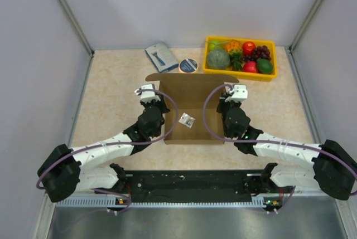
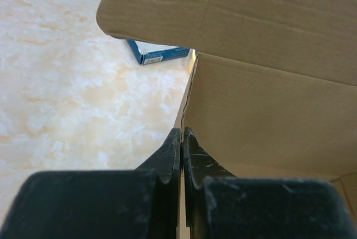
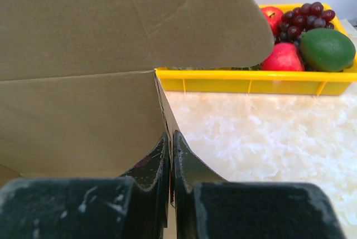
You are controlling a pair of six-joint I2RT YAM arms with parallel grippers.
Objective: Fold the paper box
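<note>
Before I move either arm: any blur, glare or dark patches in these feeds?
Top external: evenly lit, sharp, no glare on the paper box. Left wrist: the left pincer is near and slightly soft, the box beyond sharp. Right wrist: the right pincer soft too, the yellow tray crisp.

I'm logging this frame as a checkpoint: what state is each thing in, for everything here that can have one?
paper box: partly folded, top open, side walls up, rear flap raised.
left gripper: shut, pinching the box's left wall.
right gripper: shut, pinching the box's right wall.
fruit tray: filled with fruit.
small sachet: lying on the box floor.
blue packet: lying flat beyond the box.
</note>
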